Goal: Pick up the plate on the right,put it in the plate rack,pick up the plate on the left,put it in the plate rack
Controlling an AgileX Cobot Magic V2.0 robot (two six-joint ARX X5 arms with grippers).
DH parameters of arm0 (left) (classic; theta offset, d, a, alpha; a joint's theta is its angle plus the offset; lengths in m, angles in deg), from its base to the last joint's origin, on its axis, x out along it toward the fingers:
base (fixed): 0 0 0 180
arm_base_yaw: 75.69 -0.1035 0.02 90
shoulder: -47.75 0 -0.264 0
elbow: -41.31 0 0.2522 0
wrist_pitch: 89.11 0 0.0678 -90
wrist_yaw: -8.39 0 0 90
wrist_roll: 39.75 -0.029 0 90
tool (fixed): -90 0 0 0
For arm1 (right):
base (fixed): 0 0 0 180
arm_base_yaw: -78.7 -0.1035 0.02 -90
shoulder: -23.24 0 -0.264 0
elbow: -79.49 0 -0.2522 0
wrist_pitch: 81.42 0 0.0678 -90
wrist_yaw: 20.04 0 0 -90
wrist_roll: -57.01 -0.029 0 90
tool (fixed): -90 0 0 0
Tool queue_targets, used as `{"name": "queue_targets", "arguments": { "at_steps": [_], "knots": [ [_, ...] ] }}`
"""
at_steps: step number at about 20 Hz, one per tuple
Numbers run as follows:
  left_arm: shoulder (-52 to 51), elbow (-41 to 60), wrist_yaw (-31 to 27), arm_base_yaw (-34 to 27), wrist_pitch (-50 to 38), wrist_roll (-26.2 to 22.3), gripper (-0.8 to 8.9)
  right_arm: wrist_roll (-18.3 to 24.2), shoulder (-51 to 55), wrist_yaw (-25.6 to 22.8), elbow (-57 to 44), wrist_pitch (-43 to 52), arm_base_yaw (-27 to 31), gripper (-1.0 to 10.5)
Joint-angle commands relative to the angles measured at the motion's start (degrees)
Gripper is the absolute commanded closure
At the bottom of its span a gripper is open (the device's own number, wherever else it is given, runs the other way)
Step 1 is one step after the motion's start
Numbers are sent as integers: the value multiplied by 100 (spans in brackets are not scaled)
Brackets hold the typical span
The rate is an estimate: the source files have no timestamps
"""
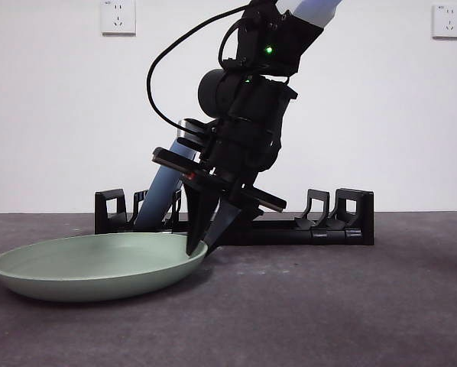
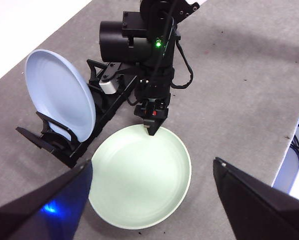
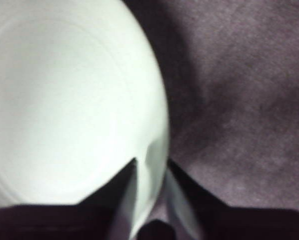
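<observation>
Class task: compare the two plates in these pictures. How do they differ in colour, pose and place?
Colour: the blue plate is pale blue; the green plate is pale green.
Pose: the blue plate stands on edge; the green plate lies flat.
Place: the blue plate sits in the plate rack; the green plate rests on the table, with the right gripper at its rim.
Both are round and plain.

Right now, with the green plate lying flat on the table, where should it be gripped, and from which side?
Grip the thin raised rim of the green plate, on the right edge as seen in the front view, coming down from above with one jaw inside and one outside. The plate lies flat, so only the upturned rim offers purchase. The right gripper already straddles that edge; the left gripper waits above, open.
</observation>
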Motion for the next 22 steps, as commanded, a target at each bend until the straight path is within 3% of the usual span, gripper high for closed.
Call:
{"name": "queue_targets", "arguments": {
  "at_steps": [1, 12, 22],
  "knots": [
    [-2, -11, 2, 70, -9, -68, 404, -48, -133, -7, -50, 20, -17, 959],
    [289, -11, -59, 809, 205, -562, 404, -59, 20, -85, -44, -164, 52, 959],
    [1663, -11, -1993, 3248, 138, -1379, 404, 459, 2151, 68, -37, -1801, 848, 959]
  ]
}}
